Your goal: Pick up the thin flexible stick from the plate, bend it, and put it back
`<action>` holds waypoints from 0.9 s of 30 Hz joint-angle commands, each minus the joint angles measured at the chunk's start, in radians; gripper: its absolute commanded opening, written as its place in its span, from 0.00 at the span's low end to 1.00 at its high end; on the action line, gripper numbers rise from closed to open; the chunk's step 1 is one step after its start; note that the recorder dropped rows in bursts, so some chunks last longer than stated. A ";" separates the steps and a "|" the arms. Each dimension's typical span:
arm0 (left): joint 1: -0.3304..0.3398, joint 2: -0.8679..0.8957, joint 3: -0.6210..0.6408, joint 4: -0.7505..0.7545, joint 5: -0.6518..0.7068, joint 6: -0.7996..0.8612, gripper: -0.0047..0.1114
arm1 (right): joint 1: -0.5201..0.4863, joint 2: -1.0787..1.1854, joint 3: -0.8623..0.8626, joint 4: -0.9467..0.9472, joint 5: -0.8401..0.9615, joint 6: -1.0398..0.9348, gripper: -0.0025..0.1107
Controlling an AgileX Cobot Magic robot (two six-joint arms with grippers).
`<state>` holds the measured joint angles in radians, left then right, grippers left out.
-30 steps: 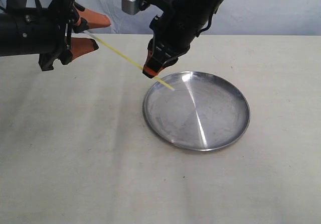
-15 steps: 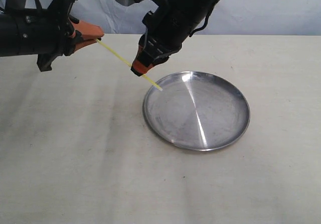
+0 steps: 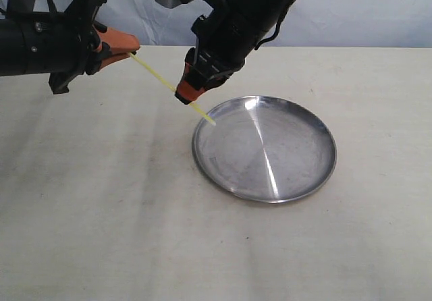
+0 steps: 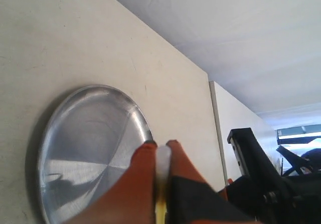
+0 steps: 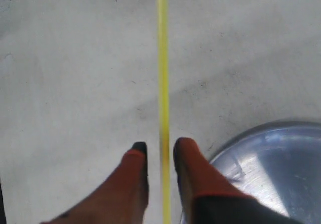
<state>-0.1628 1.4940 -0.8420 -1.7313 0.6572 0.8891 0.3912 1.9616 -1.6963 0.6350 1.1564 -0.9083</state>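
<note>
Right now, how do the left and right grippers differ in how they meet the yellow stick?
The left gripper is clamped on one end of the stick; the right gripper only straddles it, fingers apart. Left lies level, right points down near the plate. Both have orange fingers.

Crowded at the plate's ten o'clock
The stick point(image 3: 158, 77) and right gripper point(image 3: 183, 97) bar the plate point(image 3: 283, 152) there; the surface point(image 3: 101, 213) lies open from three to eight o'clock.
</note>
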 commanded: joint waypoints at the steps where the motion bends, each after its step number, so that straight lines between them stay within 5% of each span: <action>1: 0.001 -0.001 -0.006 -0.013 0.000 0.008 0.04 | 0.001 -0.010 0.005 -0.006 0.011 -0.009 0.42; 19: 0.001 -0.001 -0.015 -0.013 0.020 0.008 0.04 | 0.001 0.039 0.046 -0.042 -0.057 -0.009 0.42; 22: 0.001 -0.001 -0.017 -0.013 0.020 0.008 0.04 | 0.001 0.039 0.048 -0.055 -0.062 -0.009 0.29; 25: 0.001 -0.001 -0.017 -0.013 0.020 0.008 0.04 | 0.001 0.039 0.048 -0.058 -0.075 0.001 0.04; 27: 0.001 -0.001 -0.017 -0.013 0.020 0.015 0.04 | 0.001 0.039 0.048 -0.052 -0.085 0.030 0.02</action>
<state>-0.1628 1.4947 -0.8530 -1.7294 0.6647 0.8910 0.3929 2.0055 -1.6505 0.5839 1.0937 -0.9038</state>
